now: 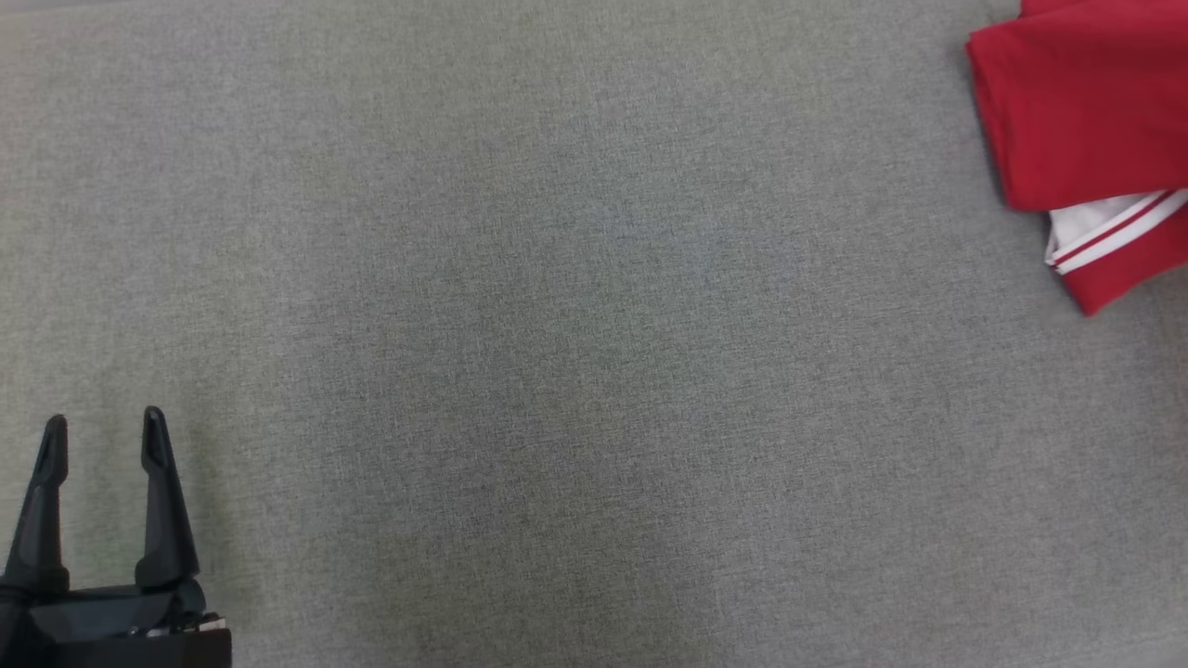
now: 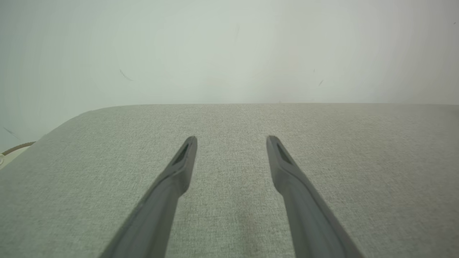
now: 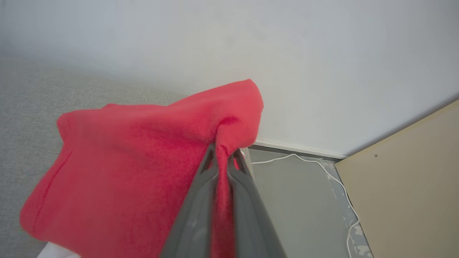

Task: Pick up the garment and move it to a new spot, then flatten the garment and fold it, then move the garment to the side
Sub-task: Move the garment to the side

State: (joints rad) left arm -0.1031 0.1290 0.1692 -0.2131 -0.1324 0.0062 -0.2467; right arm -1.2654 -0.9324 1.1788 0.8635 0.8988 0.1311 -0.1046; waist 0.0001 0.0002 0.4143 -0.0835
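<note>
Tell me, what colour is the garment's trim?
White with a thin red stripe, on the red garment; the head view shows it best.

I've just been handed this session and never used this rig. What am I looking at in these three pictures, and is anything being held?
You are seeing a two-armed robot working over a grey fabric-covered surface. The head view looks down from the robot's head: its left gripper sits at the lower left, fingers apart and empty, and a folded red garment with white striped trim lies at the upper right edge. The left wrist view looks along that open gripper toward a pale wall. The right wrist view looks along the right gripper, which is shut on a fold of the red garment. Beyond it are a floor and a white cable.
</note>
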